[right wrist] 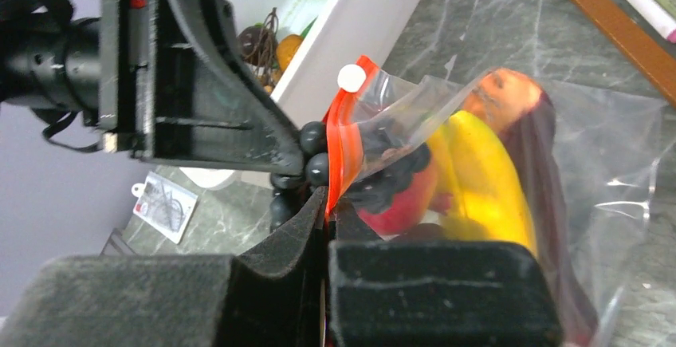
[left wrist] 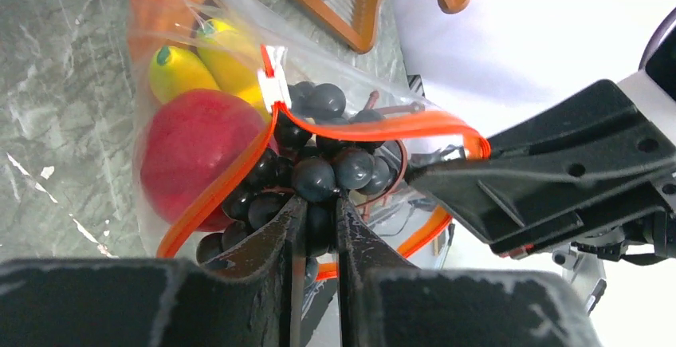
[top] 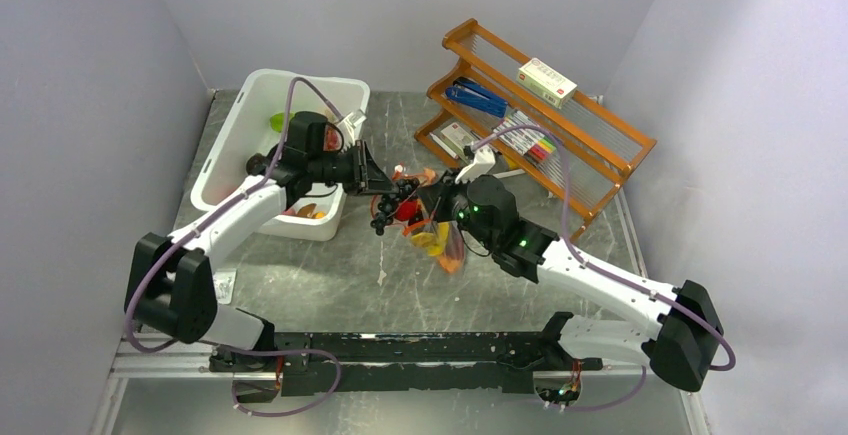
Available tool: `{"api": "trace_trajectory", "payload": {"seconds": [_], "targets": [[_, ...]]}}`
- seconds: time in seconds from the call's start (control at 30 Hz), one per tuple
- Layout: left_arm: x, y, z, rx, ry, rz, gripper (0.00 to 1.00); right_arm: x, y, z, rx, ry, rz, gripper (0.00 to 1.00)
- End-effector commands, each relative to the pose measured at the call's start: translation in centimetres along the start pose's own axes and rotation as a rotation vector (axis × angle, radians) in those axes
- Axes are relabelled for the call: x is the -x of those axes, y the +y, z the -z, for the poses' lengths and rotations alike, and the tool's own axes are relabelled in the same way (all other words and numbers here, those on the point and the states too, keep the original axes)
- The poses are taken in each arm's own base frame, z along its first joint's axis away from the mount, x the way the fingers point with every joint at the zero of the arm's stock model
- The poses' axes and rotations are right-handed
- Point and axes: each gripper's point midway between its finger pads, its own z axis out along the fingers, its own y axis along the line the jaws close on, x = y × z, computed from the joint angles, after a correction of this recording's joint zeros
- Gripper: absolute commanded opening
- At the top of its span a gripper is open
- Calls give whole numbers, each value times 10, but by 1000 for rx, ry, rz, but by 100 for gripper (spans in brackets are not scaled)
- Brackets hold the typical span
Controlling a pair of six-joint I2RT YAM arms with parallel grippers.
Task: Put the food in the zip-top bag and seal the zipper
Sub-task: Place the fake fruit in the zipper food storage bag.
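Note:
My left gripper (left wrist: pixel 319 203) is shut on the dark grapes (left wrist: pixel 315 175) and holds the bunch at the open mouth of the zip-top bag (top: pixel 447 245), partly through it. My right gripper (right wrist: pixel 328 203) is shut on the orange-red zipper strip (right wrist: pixel 339 136) and holds one side of the mouth up. The strip loops open (left wrist: pixel 375 130), with the white slider (left wrist: pixel 275 85) at its far end. Inside the bag lie the yellow bananas (right wrist: pixel 482 179), a red fruit (left wrist: pixel 195 151) and the dark orange-rimmed slab (right wrist: pixel 542 139). The two grippers meet at mid-table, left (top: pixel 385 187) and right (top: pixel 440 198).
A white bin (top: pixel 240 135) holding more toy food stands at the back left, close behind my left arm. A wooden rack (top: pixel 540 115) with pens and boxes stands at the back right. A small card (right wrist: pixel 163 203) lies on the grey marbled table.

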Motion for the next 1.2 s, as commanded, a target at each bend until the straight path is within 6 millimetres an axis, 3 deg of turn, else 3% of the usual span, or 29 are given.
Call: {"api": "trace_trajectory", "payload": {"seconds": [0.0,0.2,0.4,0.57,0.67,0.8,0.93,1.17], "targets": [[9,-10,-10,-29,12,-16,15,22,34,2,153,-71,-28,0],[11,-17,-18,-56,-33,15,15,12,38,-3,176,-36,-31,0],[17,-40,-18,-221,-113,134,15,3,45,-6,219,-7,-29,0],[9,-44,-20,-191,-97,139,16,10,28,-8,121,-37,-16,0],[9,-54,-14,-222,-135,167,17,12,22,-11,92,-58,-22,0],[17,-73,0,-302,-211,201,18,6,34,-14,160,-37,-27,0],[25,-75,1,-221,-255,185,19,3,49,-8,263,-39,-20,0],[21,-71,-7,-167,-293,205,32,0,46,-6,269,-43,-33,0]]}}
